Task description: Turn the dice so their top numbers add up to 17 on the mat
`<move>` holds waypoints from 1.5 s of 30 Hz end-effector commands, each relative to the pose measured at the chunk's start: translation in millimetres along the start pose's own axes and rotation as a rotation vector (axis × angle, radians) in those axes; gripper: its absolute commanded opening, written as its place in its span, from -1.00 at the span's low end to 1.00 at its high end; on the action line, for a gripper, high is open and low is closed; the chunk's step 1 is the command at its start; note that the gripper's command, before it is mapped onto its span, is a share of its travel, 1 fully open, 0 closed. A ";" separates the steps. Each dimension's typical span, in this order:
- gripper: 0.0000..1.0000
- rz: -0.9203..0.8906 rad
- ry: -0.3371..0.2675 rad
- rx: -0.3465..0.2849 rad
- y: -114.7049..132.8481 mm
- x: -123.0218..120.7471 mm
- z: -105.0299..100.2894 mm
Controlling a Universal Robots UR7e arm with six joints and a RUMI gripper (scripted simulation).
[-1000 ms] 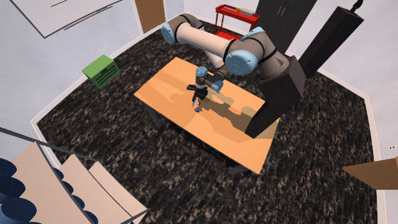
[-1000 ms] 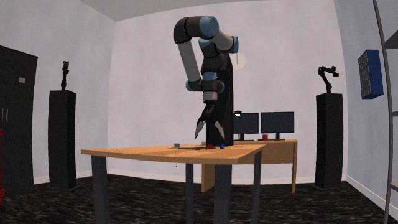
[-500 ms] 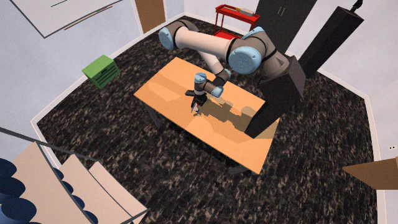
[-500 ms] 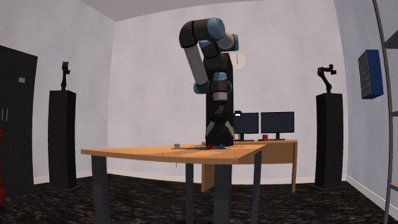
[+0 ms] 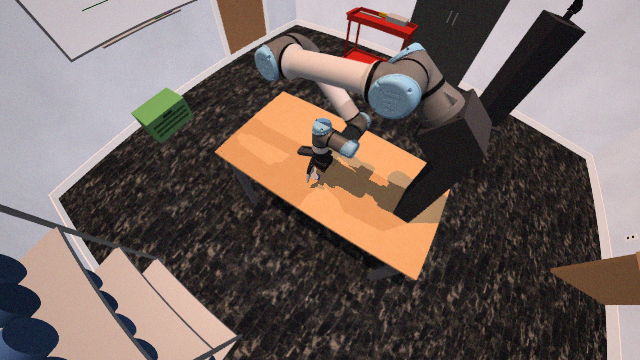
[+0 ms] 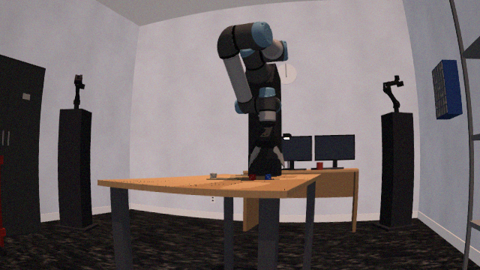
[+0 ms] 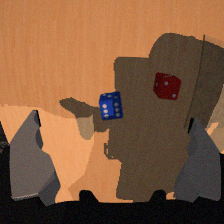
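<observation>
On the wooden table (image 5: 270,125), taken left to right from the blue die as landmark in the wrist view: left of that die lies bare, light-grained orange top, with one pale grey finger (image 7: 31,162) standing at the lower left, a blunt, faceted wedge that touches nothing. The blue die (image 7: 110,105) is a small glossy cube with white pips, sitting flat at the edge of the arm's dark shadow; its faces show several pips, but which number is on top cannot be told for sure. Right of it and a little farther off, well apart, the red die (image 7: 166,85) sits flat inside the shadow, also a sharp-edged cube with white pips. A thin dark line runs down the table right of the red die, perhaps an edge of the mat, though the mat itself cannot be made out. The gripper (image 7: 114,160) hangs above the table with its fingers spread as wide as they go and nothing between them; both dice lie beyond the fingertips, untouched. From the exterior view a third, grey die (image 6: 213,175) rests well to the left of the blue die (image 6: 268,176) and red die (image 6: 252,176), which sit below the gripper (image 6: 267,157). Open table surrounds the blue die on its left and near sides, and the table's edges are well away from it.
</observation>
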State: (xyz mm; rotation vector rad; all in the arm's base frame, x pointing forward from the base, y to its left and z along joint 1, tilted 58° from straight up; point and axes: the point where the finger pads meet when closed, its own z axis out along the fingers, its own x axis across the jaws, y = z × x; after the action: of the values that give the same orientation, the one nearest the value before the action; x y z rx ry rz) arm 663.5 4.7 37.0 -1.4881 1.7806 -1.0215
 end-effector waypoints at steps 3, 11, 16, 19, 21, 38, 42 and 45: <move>1.00 0.000 0.000 0.001 -0.4 -0.2 -0.3; 1.00 0.000 0.000 0.001 -0.4 -0.2 -0.3; 1.00 0.000 0.000 0.001 -0.4 -0.2 -0.3; 1.00 0.000 0.000 0.001 -0.4 -0.2 -0.3; 1.00 0.000 0.000 0.001 -0.4 -0.2 -0.3; 1.00 0.000 0.000 0.001 -0.4 -0.2 -18.1; 1.00 0.000 0.000 0.001 -0.4 -0.2 -39.0; 1.00 0.000 0.000 0.001 -0.3 -0.2 -57.7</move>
State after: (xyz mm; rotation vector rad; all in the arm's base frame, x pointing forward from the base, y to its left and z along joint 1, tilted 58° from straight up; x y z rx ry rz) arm 632.9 11.5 56.3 -1.4880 1.7806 -1.0216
